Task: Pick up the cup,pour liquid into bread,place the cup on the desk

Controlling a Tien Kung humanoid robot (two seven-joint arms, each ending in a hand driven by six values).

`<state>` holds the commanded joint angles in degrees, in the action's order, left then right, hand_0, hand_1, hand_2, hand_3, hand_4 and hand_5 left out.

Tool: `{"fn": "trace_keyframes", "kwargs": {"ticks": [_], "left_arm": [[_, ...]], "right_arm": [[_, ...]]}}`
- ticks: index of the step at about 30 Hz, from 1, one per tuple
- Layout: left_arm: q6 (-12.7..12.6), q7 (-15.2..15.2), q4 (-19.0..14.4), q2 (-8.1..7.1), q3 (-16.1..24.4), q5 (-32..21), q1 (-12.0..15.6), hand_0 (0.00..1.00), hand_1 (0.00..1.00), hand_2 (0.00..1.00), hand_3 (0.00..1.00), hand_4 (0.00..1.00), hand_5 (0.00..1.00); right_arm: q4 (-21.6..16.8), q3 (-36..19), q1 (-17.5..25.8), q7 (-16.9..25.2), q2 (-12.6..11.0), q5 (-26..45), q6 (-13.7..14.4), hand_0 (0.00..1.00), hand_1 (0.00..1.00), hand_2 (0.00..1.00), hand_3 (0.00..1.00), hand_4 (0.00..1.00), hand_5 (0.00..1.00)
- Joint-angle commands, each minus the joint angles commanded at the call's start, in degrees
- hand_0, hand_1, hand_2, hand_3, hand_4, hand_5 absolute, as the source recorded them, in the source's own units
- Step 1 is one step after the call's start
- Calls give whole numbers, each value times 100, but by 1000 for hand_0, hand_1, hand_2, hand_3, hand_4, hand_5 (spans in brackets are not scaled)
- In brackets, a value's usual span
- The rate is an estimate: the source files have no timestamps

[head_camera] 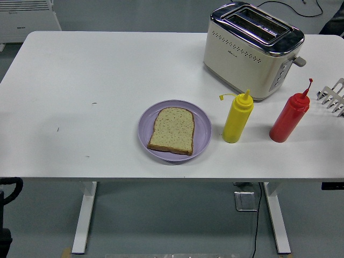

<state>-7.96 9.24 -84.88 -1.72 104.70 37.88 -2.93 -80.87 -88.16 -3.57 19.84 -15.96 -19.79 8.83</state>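
Bread (171,130), one brown-crusted slice, lies flat on a purple plate (144,129) near the front edge of the white table (80,80), about midway across. Far left, below the table's edge in the lower corner, a black part of the left arm (7,189) shows; whether its hand is open or closed cannot be told. Just right of the plate stands a yellow squeeze bottle (237,119), upright, its cap hanging off to the left. Further right is a red squeeze bottle (289,118), leaning slightly. Behind both bottles sits a cream and chrome toaster (250,51). A metal rack (333,97) pokes in at the right edge.
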Motion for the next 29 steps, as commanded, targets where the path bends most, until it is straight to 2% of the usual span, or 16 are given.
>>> {"fn": "trace_keyframes", "kwargs": {"ticks": [29], "left_arm": [[2,3,-2,7,30,2,-20,720,736,734,668,647,998]], "right_arm": [[6,4,-20,-5,22,-9,-8,805,758,772,801,684,488]]}}
